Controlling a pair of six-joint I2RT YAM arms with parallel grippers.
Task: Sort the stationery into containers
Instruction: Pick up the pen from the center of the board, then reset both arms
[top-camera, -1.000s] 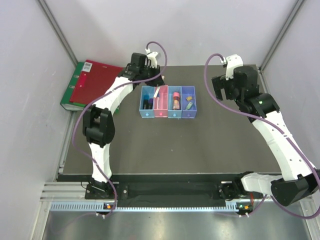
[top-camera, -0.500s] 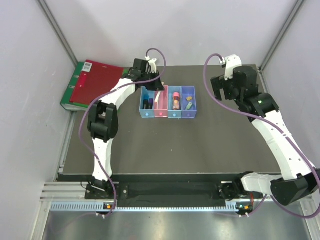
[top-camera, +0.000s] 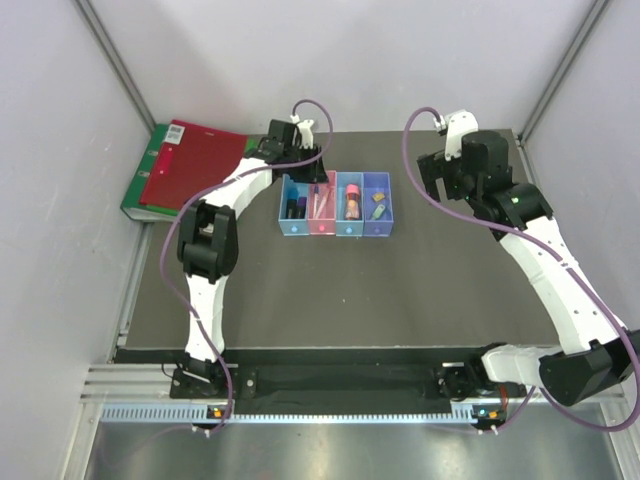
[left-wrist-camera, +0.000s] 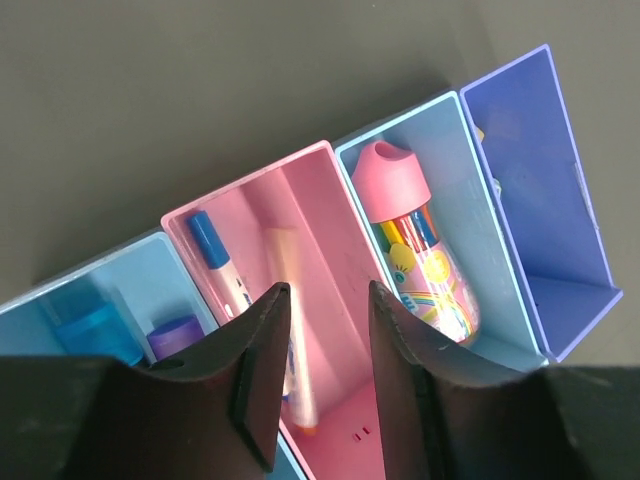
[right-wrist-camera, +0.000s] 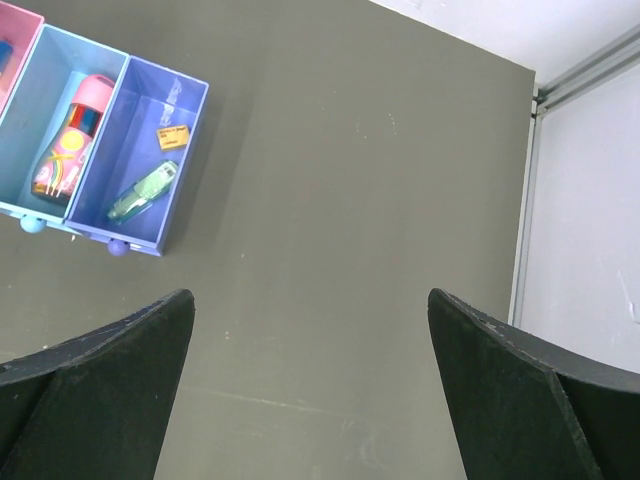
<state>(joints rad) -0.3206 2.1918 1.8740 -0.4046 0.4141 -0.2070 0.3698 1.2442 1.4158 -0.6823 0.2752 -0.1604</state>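
Observation:
The four joined bins (top-camera: 336, 232) stand at the back middle of the mat. My left gripper (top-camera: 309, 176) hovers open and empty over the pink bin (left-wrist-camera: 340, 225), jaws (left-wrist-camera: 327, 290) spread above it. In that bin lie the thin pinkish pen (left-wrist-camera: 283, 262) and the white blue-capped pen (left-wrist-camera: 215, 258). The left blue bin holds the blue (left-wrist-camera: 100, 330) and purple highlighters (left-wrist-camera: 175, 335). The pink-capped bottle (left-wrist-camera: 415, 250) fills the other blue bin. The purple bin (right-wrist-camera: 190, 160) holds the green marker (right-wrist-camera: 143, 192) and tan block (right-wrist-camera: 173, 136). My right gripper (right-wrist-camera: 310, 295) is wide open, high over bare mat.
A red binder (top-camera: 190, 160) lies on a green binder (top-camera: 135, 195) at the back left, close to my left arm. White walls close in the sides and back. Bare dark mat (top-camera: 330, 290) lies in front of the bins.
My left gripper carried the thin pinkish pen right over the pink bin and let it go; the pen now lies in that bin. The right arm barely moved.

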